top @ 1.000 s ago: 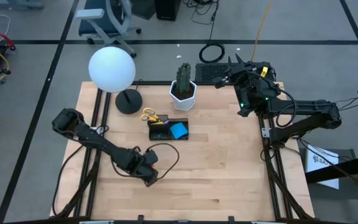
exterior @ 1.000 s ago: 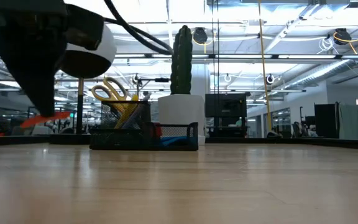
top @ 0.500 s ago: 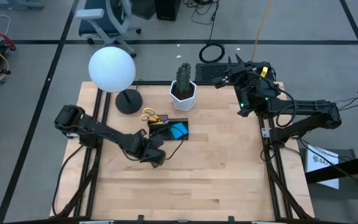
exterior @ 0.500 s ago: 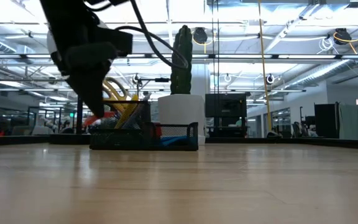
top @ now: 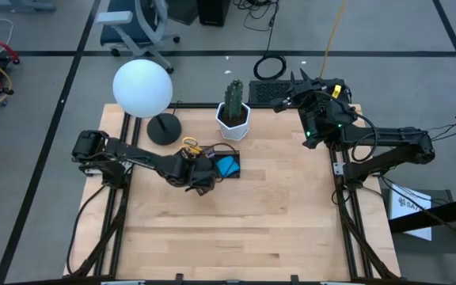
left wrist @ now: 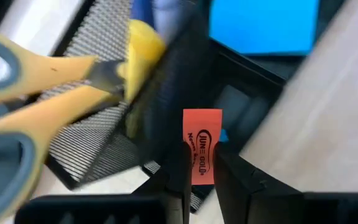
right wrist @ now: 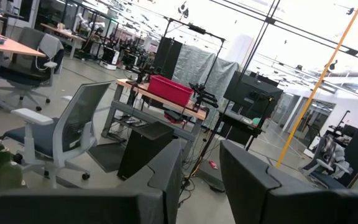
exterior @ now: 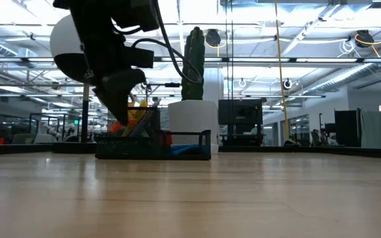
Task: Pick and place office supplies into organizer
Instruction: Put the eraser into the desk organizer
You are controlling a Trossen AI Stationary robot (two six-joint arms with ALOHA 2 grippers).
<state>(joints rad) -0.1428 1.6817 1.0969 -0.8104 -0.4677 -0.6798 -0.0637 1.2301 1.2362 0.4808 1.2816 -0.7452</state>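
table [top: 275,214]: pale matt wood | organizer [left wrist: 92,118]: black metal mesh | scissors [left wrist: 36,93]: smooth yellow plastic handles

Two dark, near-black arms are seen, each built of rounded joints and slim links. A thin black cable is looped loosely beside the left arm [top: 133,162]. Small green lights are shown on the right arm [top: 370,142], near its wrist. Blocky, matte black fingers [left wrist: 176,171] are seen on the left arm.
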